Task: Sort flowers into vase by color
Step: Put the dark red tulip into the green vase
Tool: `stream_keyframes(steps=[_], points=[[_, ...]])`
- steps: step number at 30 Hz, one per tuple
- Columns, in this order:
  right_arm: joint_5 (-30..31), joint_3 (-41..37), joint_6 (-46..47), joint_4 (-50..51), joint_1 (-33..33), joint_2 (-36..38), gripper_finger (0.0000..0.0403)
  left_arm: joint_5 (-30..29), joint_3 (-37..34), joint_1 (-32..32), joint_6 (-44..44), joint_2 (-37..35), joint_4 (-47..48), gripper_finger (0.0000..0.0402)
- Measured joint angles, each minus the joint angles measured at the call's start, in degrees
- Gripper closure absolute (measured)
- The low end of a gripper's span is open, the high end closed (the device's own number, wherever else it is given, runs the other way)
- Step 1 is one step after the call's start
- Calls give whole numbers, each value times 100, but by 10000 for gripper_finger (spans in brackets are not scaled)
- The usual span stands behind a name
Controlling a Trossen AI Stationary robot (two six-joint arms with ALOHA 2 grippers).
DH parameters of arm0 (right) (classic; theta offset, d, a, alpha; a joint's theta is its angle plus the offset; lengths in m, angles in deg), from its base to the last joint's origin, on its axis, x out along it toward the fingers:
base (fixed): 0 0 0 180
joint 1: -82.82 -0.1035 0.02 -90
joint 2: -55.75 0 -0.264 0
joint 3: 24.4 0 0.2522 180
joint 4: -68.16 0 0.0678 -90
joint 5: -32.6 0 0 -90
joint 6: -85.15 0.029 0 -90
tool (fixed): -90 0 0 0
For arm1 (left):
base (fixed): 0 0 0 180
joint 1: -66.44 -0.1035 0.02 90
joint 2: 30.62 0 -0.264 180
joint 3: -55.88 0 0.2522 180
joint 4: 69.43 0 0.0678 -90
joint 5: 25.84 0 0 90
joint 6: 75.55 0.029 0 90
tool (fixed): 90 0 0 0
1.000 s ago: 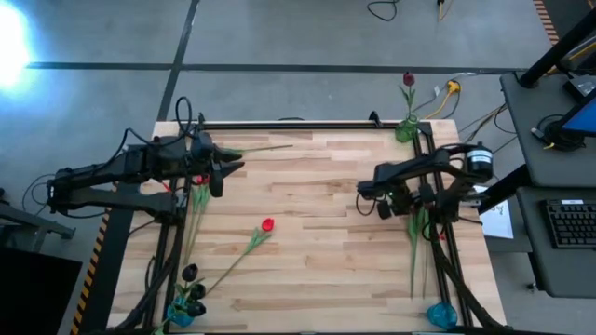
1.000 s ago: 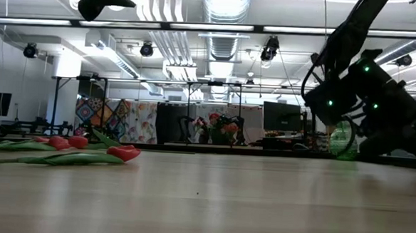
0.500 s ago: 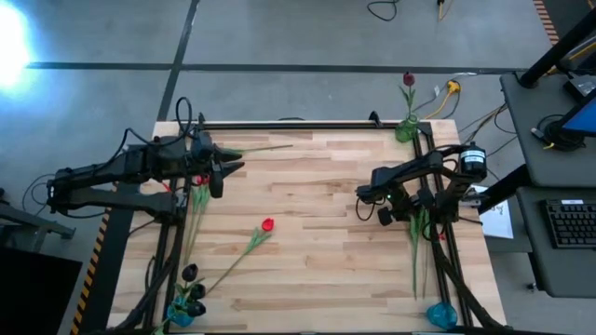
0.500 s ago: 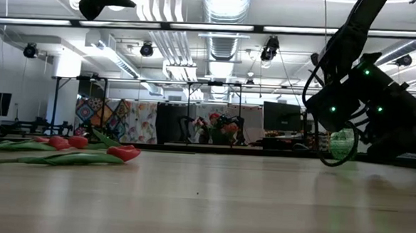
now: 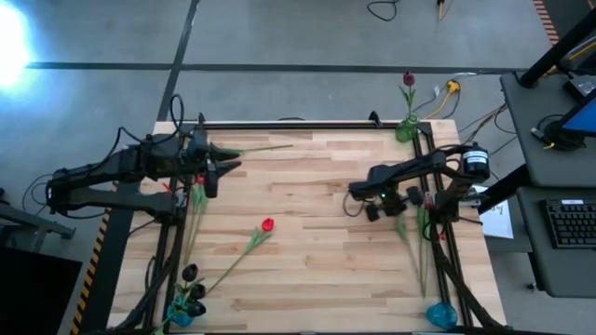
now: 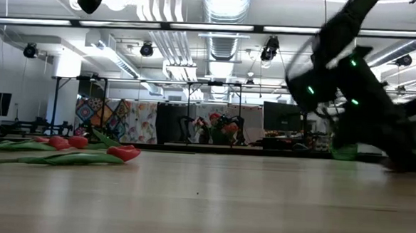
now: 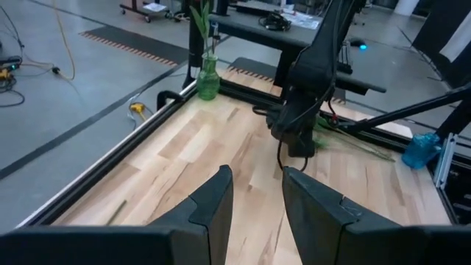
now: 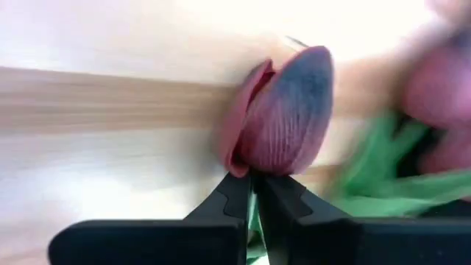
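Right gripper (image 8: 252, 193): your right arm reaches over the table's right half, and its fingers are pinched together on a stem just under a maroon flower head (image 8: 283, 110) — in the right wrist view the head sits directly above the fingertips, close over the wood.
Held flower: the high view shows its long green stem (image 5: 414, 244) trailing from the right gripper toward the table's near right edge.
Left gripper (image 7: 256, 193): your left arm hangs over the far left part of the table; its fingers stand a little apart with nothing between them, pointing across at the other arm.
Red flower (image 5: 267, 224): lies loose on the table (image 5: 307, 270) left of centre, head toward the middle, stem running to the near left corner.
Other red flowers (image 6: 67, 142): a small heap lies at the left edge beneath the left arm — you see the heads side by side in the low view.
Green vase (image 5: 406, 131): far right corner, one dark-headed flower upright in it.
Blue vase, left (image 5: 181, 314): near left corner, holding near-black flowers (image 5: 190, 275).
Blue vase, right (image 5: 441, 315): near right corner; contents not clear.
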Motion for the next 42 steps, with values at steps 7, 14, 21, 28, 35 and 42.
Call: stream_keyframes(steps=[7,14,21,28,35,42], points=[[1476,1329,-163,-261,-79,926,392,-24,132,-3,515,-30,-22,295],[3756,1902,-2123,-1310,-77,2268,393,-63,210,-4,772,7,-40,295],[5853,1481,-3561,-2285,-219,3648,393,-63,210,-4,484,-51,-94,295],[6938,1327,-4856,-2700,-260,4563,393,-63,210,-4,239,-45,-111,295],[8439,1408,-5401,-3127,-252,5226,393,-77,212,-4,52,33,-453,295],[9374,1410,-5308,-4057,578,5187,394,-368,212,-10,89,371,-1227,295]])
